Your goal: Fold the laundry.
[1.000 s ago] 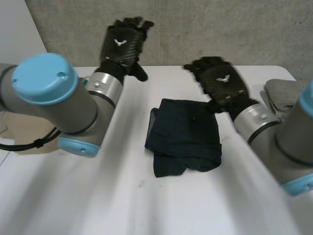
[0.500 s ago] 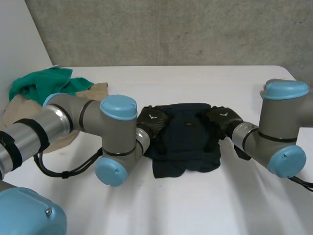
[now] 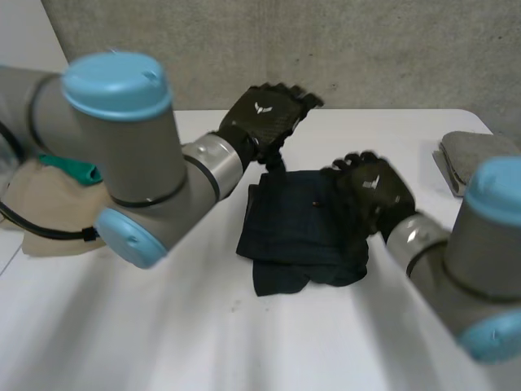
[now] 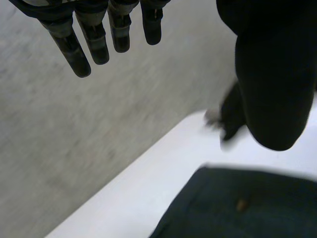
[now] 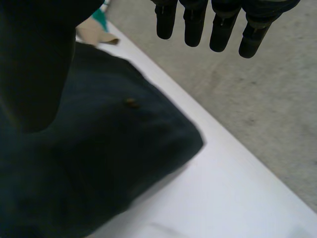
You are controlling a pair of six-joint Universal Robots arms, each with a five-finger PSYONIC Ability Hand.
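A dark navy garment (image 3: 299,232) lies folded in the middle of the white table (image 3: 244,342). My left hand (image 3: 264,118) hangs in the air above the garment's far left corner, fingers straight and holding nothing. In the left wrist view its fingers (image 4: 94,39) are spread, with the garment (image 4: 237,208) below them. My right hand (image 3: 370,191) hovers over the garment's right edge, fingers spread and empty. The right wrist view shows its fingers (image 5: 218,25) straight, above the garment (image 5: 89,153).
A folded grey cloth (image 3: 472,159) lies at the table's right edge. A beige cloth (image 3: 45,212) and a green one (image 3: 81,169) lie at the left, partly behind my left arm. A grey wall (image 3: 366,49) stands behind the table.
Half a second ago both hands were higher above the table. Both have now come down, the left hand moving in from near the wall.
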